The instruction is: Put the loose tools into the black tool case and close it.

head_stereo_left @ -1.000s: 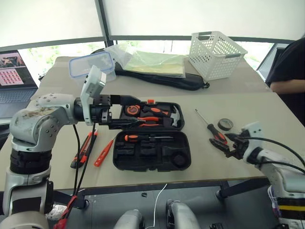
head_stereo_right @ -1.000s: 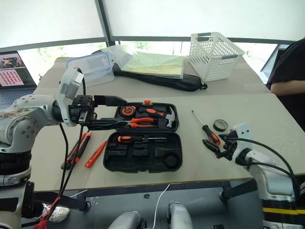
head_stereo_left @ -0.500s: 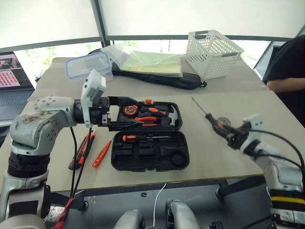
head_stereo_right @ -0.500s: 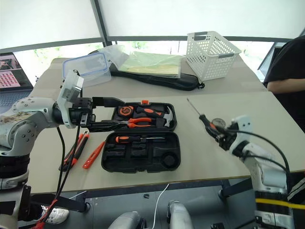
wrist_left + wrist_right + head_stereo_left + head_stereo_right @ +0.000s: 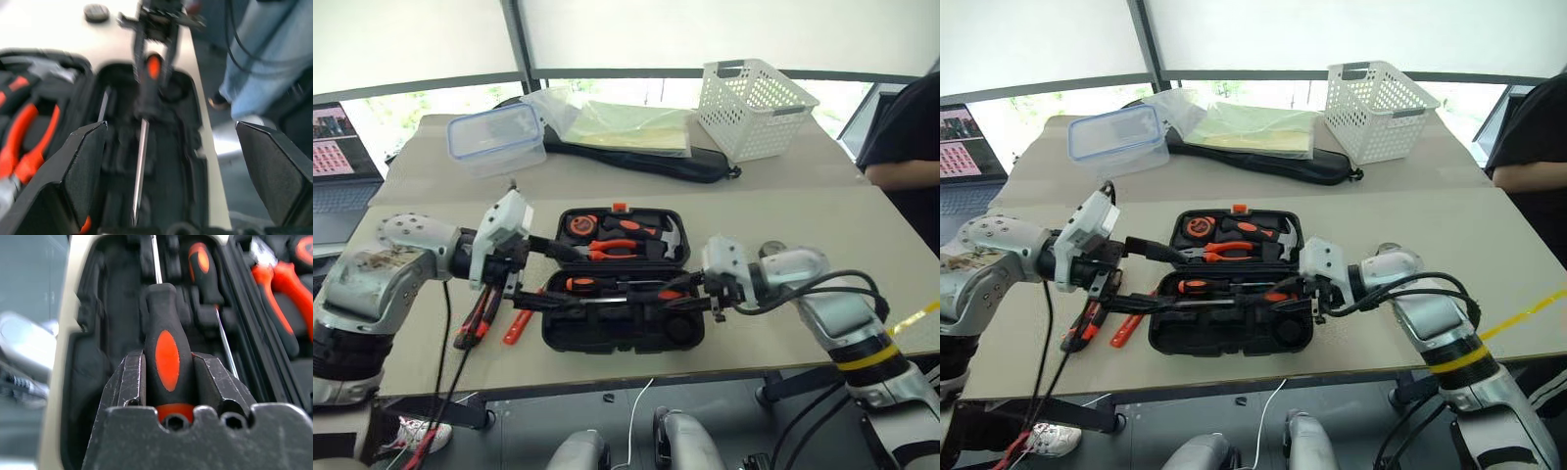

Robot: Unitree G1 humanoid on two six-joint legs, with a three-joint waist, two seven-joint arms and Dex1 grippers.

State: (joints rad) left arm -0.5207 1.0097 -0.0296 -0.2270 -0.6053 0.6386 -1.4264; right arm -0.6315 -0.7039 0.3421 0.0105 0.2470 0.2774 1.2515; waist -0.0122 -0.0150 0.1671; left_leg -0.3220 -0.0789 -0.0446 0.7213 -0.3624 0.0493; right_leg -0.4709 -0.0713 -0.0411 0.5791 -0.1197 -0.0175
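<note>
Your black tool case (image 5: 622,284) lay open near the desk's front edge, one screwdriver (image 5: 607,284) already seated in its front half. Your right gripper (image 5: 168,377) was clamped on the handle of the second screwdriver (image 5: 164,340), holding it over that front half, shaft pointing left. Your left gripper (image 5: 171,166) hung wide open over the case's left end. The utility knife (image 5: 480,313) and tester pen (image 5: 519,323) lay left of the case; the tape roll (image 5: 96,11) sat to its right.

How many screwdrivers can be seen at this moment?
2. One screwdriver is held by the right gripper over the tool case; the other screwdriver lies in a slot of the case. Others may be hidden.
</note>
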